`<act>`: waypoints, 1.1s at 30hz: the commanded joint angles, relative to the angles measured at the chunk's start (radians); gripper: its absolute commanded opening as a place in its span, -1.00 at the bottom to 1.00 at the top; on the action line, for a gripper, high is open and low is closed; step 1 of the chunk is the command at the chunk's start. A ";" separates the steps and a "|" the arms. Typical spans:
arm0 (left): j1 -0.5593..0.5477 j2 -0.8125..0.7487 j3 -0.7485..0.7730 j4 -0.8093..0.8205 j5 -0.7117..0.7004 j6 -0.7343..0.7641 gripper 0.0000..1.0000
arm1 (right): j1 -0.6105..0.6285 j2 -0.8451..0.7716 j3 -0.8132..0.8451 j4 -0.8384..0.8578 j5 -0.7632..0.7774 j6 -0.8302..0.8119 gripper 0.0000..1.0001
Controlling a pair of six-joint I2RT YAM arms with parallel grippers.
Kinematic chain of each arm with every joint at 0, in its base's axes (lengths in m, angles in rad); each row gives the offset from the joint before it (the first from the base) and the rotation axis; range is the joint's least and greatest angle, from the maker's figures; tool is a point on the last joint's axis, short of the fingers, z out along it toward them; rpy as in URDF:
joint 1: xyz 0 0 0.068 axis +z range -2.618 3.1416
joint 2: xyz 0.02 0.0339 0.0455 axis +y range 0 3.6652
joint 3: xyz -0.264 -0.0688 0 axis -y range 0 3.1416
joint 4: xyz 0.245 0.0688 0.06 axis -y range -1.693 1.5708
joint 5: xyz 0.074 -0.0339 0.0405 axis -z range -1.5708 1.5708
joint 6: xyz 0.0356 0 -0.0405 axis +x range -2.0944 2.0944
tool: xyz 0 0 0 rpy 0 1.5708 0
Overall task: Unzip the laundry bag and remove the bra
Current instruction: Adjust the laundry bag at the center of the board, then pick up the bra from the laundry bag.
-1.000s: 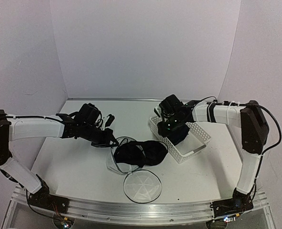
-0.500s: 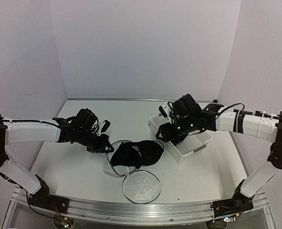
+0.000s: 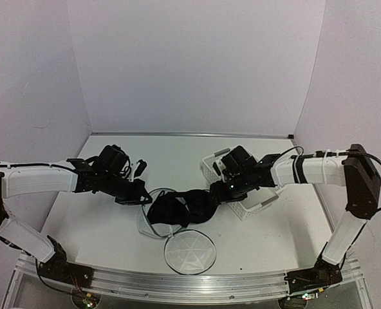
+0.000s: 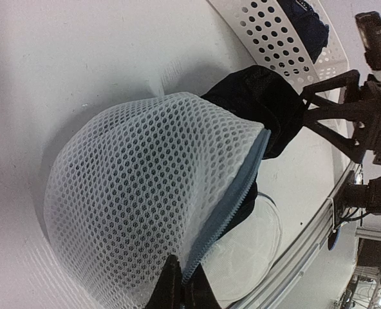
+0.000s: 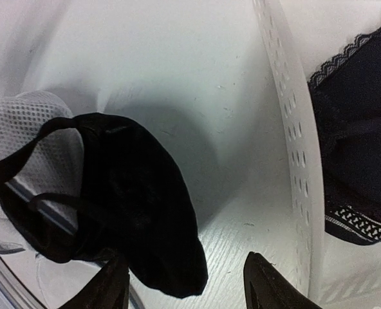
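A: grippers?
B: left gripper [image 4: 176, 288] pinched shut on translucent white mesh laundry bag [image 4: 145, 187] at its zipper edge; right gripper [image 5: 187, 270] spread open above soft black fabric bra [image 3: 181, 207].
A: bra position?
B: half out of the bag, on its 3 o'clock side.

Right pincer [image 5: 185, 284] has swung from basket [image 5: 292, 148] to bra [image 5: 132, 193], opening wider.

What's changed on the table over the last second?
The right gripper swung off the basket, came toward the table's front beside the bra and opened wider, holding nothing. The left gripper drew back slightly to the left, dragging the laundry bag and bra with it. Unchanged: the left gripper pinches the bag's edge, the bra pokes out of it, the round lid lies in place.
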 commanded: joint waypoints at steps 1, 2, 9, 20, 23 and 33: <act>-0.003 -0.028 -0.009 -0.006 -0.006 -0.011 -1.00 | 0.004 0.060 0.068 0.062 0.017 0.029 0.25; -0.003 -0.030 -0.010 -0.006 -0.006 -0.011 -1.00 | 0.005 0.073 0.074 0.068 0.019 0.029 0.25; -0.003 -0.037 -0.012 -0.006 -0.009 -0.009 -1.00 | 0.010 0.108 0.100 0.081 0.007 0.030 -0.36; -0.003 -0.042 -0.002 -0.007 -0.014 -0.011 -1.00 | 0.050 -0.036 0.058 0.070 0.034 0.018 -1.00; -0.004 -0.043 -0.002 -0.006 -0.017 -0.014 -1.00 | 0.070 -0.097 0.041 0.055 0.063 0.016 -1.00; -0.003 -0.037 0.011 -0.008 -0.026 -0.019 -1.00 | 0.123 -0.286 0.039 0.017 0.174 0.007 -1.00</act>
